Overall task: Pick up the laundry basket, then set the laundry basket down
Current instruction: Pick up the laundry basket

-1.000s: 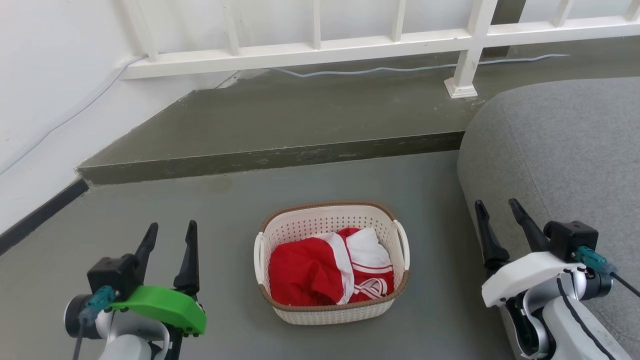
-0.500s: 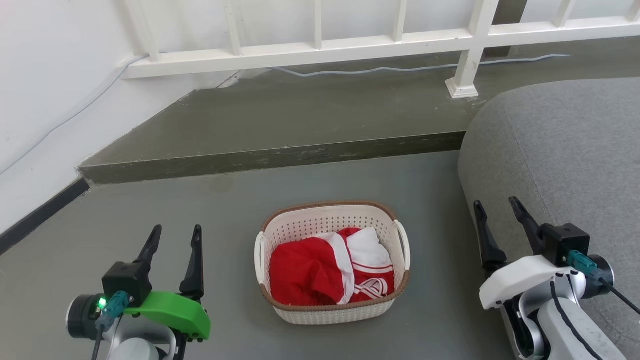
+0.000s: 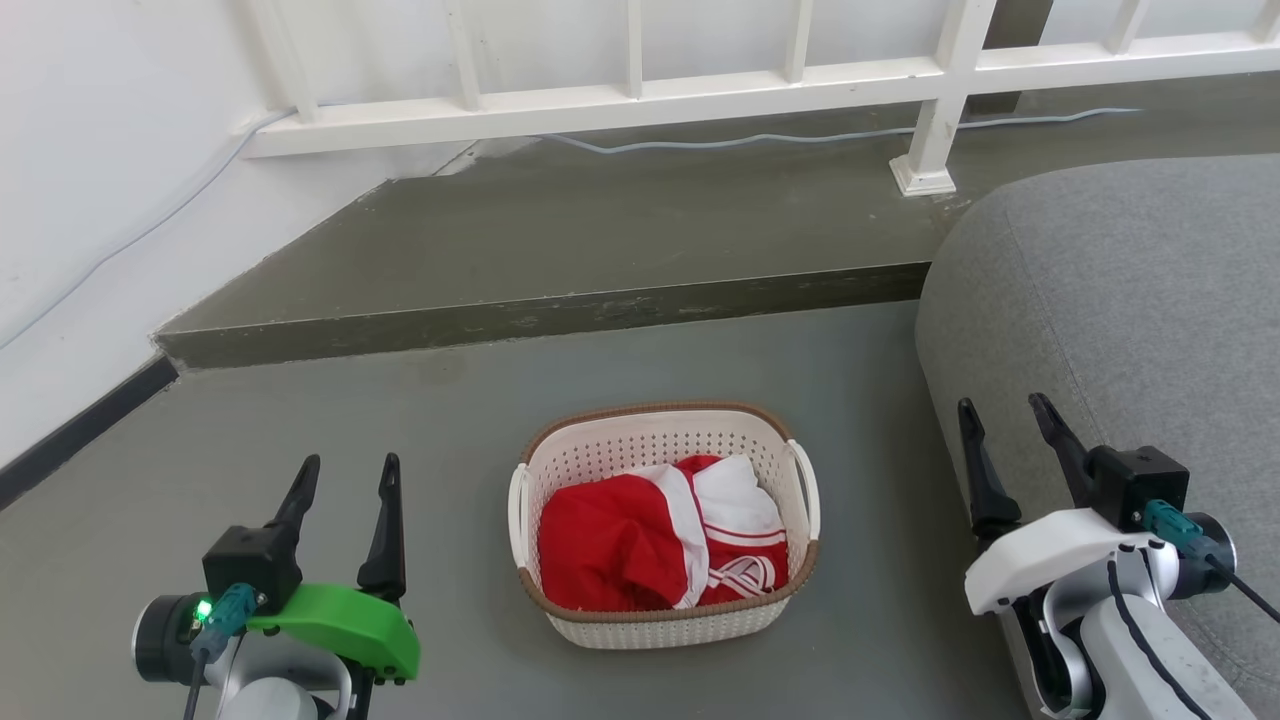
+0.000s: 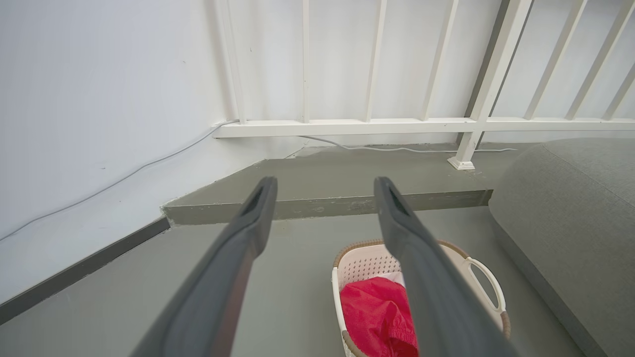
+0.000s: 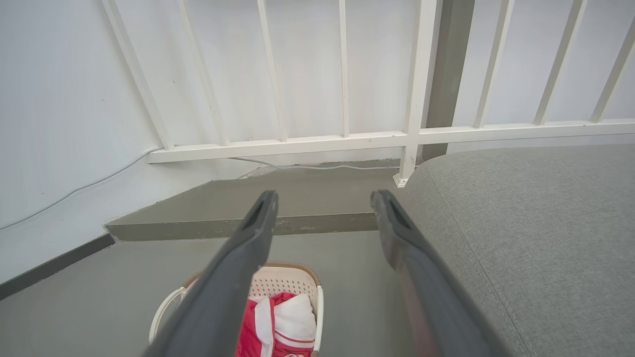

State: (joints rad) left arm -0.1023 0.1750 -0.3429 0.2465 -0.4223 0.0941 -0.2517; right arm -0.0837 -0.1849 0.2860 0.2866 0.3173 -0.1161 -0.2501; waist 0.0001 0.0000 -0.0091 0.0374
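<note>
Perforated cream plastic rimmed in brown weave, the oval laundry basket sits on the smooth grey floor, red-and-white clothes crumpled inside. The left gripper and right gripper flank it, well apart, tapered dark fingers spread and empty.

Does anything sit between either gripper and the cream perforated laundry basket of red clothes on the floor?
Nothing visible does. Bare grey floor separates the open left gripper and the open right gripper from the small oval cream-white perforated plastic laundry basket. The grey upholstered cushion lies on the right gripper's outer side, not between.
</note>
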